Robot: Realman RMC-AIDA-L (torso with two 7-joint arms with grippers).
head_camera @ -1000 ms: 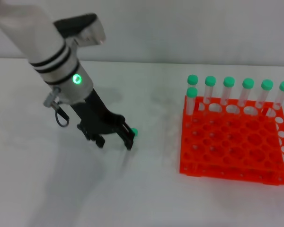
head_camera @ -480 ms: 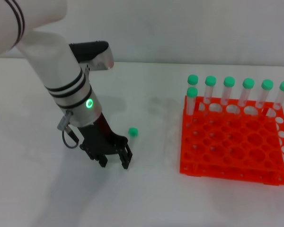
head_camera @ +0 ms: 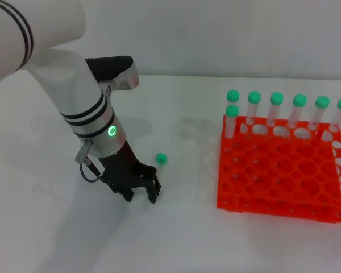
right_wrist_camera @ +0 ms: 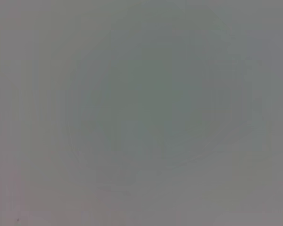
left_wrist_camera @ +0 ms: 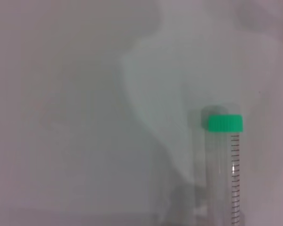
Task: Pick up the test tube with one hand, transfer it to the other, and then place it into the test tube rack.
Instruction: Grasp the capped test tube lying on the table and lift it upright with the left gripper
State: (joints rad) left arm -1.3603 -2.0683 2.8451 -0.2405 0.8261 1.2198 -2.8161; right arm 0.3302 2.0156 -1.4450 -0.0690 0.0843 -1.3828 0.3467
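Green-capped test tube [head_camera: 159,160] lies partly hidden behind the spread left claw [head_camera: 141,194].

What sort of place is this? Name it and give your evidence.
Probably a lab-style bench set up for robot trials: an orange test tube rack holding green-capped tubes, a loose test tube lying on the plain white table, and the left gripper beside it.

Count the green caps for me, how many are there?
8. Seven top tubes standing in the test tube rack: six along its back row, one just in front at the left. One caps the test tube beside the left tool.
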